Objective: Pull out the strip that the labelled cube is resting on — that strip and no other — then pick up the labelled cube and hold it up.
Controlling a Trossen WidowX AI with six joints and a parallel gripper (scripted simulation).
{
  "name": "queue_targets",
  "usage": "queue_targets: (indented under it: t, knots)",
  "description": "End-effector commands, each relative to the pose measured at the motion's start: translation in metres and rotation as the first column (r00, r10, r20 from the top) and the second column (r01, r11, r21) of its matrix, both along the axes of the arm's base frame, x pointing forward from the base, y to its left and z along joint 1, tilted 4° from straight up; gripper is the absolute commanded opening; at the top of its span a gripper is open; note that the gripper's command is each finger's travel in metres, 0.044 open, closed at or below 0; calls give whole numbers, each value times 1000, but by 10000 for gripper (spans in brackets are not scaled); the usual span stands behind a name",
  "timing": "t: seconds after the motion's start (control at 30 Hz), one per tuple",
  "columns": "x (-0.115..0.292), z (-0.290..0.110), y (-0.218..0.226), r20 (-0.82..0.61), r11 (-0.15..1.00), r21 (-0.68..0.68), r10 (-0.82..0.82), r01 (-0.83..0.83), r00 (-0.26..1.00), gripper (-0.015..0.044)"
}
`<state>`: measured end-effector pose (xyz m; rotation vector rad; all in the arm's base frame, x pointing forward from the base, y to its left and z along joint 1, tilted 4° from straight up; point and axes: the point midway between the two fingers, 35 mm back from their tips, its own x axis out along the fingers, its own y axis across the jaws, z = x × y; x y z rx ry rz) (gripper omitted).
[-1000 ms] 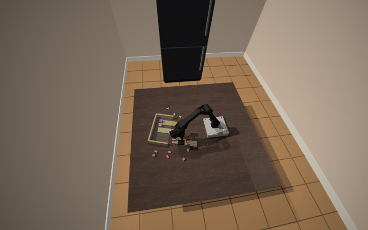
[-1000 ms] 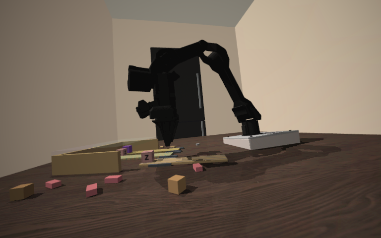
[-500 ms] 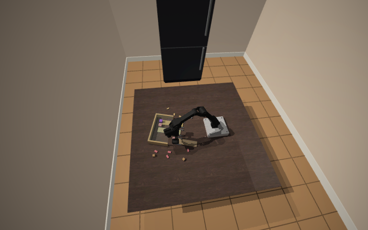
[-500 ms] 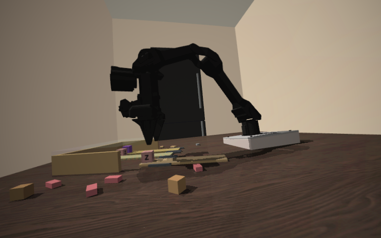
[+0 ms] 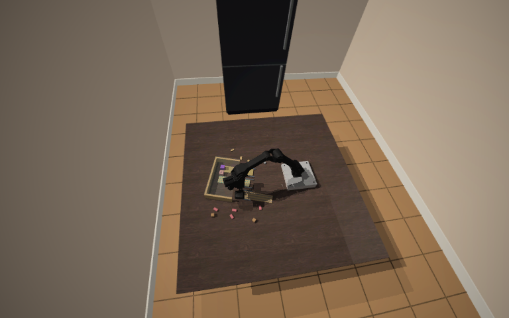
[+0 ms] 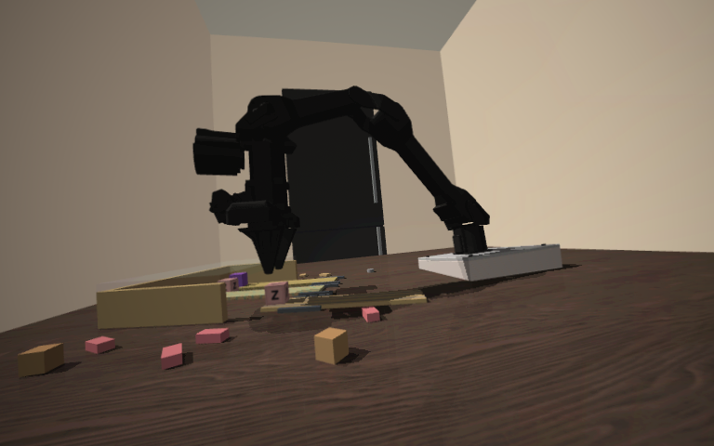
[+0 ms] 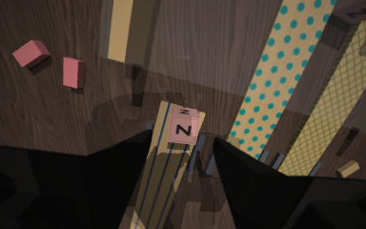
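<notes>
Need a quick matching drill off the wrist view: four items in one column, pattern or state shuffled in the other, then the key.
Column 1
1. pink Z cube
2. strip under the Z cube
3. strip right of it
4. far-right strip

Column 2
a. teal dots on tan
b. green crosshatch
c. blue lengthwise lines on tan
d. sitting on a strip's end, between the jaws' tips

Pairs: 1-d, 2-c, 3-a, 4-b

The gripper hangs partly open above the lined strip, gripping nothing.
</notes>
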<state>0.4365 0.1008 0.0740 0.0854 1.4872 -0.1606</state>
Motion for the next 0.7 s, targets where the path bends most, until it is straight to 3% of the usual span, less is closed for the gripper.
queue_targets:
  t: [0.0, 0.67]
  knots:
    - [0, -8, -1, -6, 1000, -2, 3, -3, 1000, 250]
    - [1, -41, -3, -6, 1000, -2, 3, -3, 1000, 250]
